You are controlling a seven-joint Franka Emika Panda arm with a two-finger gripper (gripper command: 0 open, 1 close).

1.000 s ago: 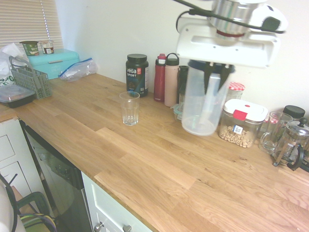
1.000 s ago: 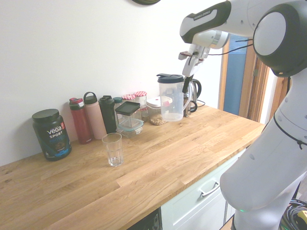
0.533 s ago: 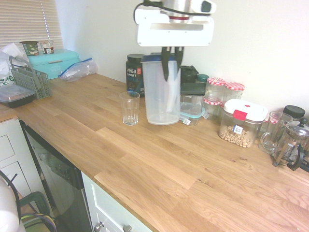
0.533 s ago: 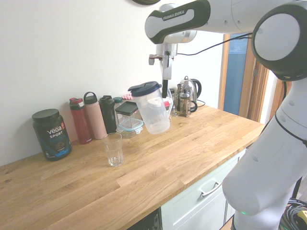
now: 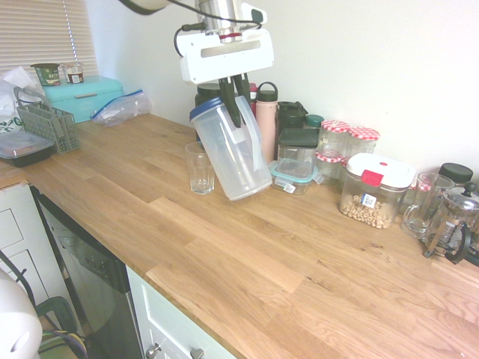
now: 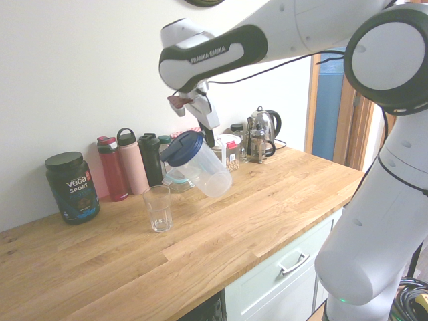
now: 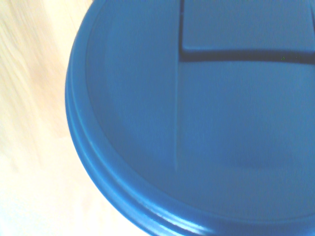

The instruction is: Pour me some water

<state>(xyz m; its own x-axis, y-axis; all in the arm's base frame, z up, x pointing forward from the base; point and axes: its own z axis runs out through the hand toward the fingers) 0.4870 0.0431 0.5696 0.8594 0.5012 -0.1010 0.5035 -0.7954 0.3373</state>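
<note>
Clamped shut on the handle side of the clear pitcher [image 5: 233, 148] near its rim: the tool [image 5: 233, 101], pointing steeply down, with the pitcher hanging below it, off the desk [image 5: 247, 254] and tilted, blue lid [image 7: 197, 113] leaning toward the glass [image 5: 200, 167]. Lid filling almost the whole wrist view, so right under the tool.

Glass upright on the desk, below the tool and just off to the lid side, close by the pitcher's rim but seemingly not touching. No stream visible between spout and glass.

Pitcher: probably rigid thin plastic, smooth, looking nearly or wholly empty, so likely light. Likely to swing or slip round in a narrow pinch when tipped further; best held high on the handle, as now. Glass: brittle, light, easily knocked over by the rim, so better approached from above than from the side.

Well clear behind the tool against the wall: bottles [image 5: 266, 123] and jars [image 5: 333, 146].
</note>
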